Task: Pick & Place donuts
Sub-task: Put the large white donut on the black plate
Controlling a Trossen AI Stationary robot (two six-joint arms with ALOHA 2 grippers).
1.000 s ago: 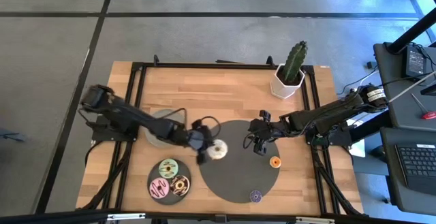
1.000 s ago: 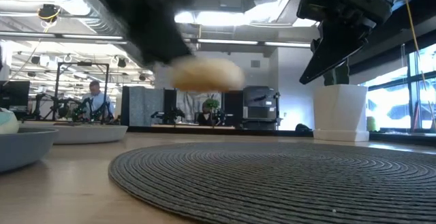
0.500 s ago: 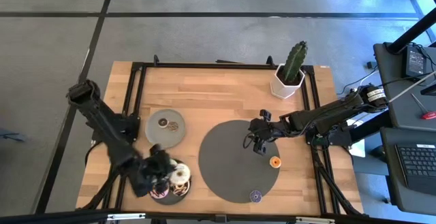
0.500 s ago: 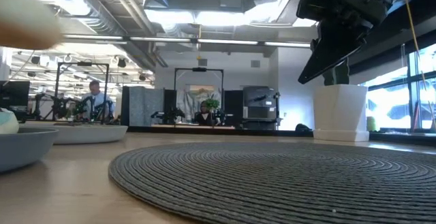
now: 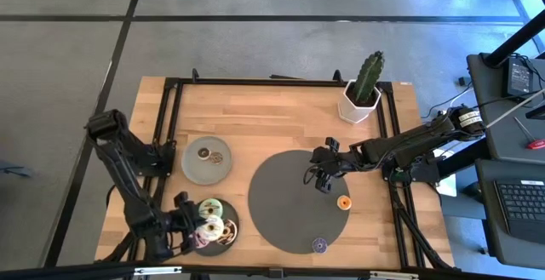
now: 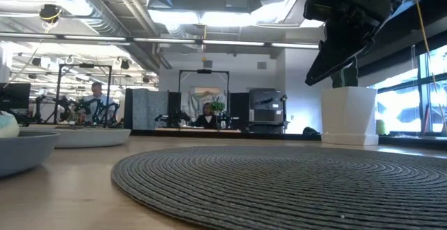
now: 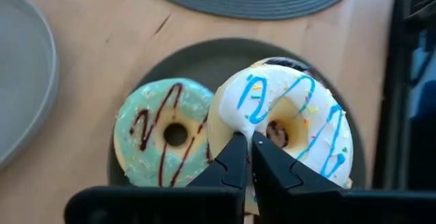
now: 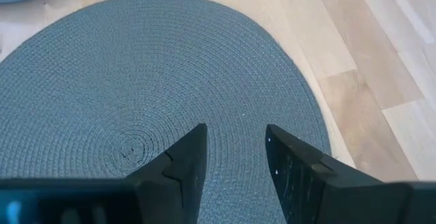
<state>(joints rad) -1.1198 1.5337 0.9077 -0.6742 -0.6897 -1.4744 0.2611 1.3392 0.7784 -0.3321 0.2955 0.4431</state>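
No brand, label or legible writing is visible on any item.

Landmark: the large dark woven mat [image 5: 300, 200] at the centre of the worktop [image 5: 255, 114].

The left gripper [image 7: 246, 141] is over the dark plate [image 5: 223, 239] just off the mat's left edge, near the worktop's front edge. Its fingers are nearly together, pinching the rim of the white donut [image 7: 289, 125], which has blue icing stripes. That donut sits on the plate, leaning over a darker one and touching the pale green donut [image 7: 165, 132] beside it. A second ago this gripper carried the white donut above the mat's left edge; it has since crossed to the plate.

The right gripper [image 5: 324, 178] hangs above the mat's right half, unchanged from the earlier frames, fingers parted with nothing between them.

An orange donut [image 5: 343, 202] lies on the mat near its right edge; a purple donut [image 5: 319, 245] lies at its front edge. The remainder of the mat is bare. A grey plate [image 5: 207, 160] lies left of the mat, and a potted cactus [image 5: 364, 88] stands behind it near the worktop's far edge.
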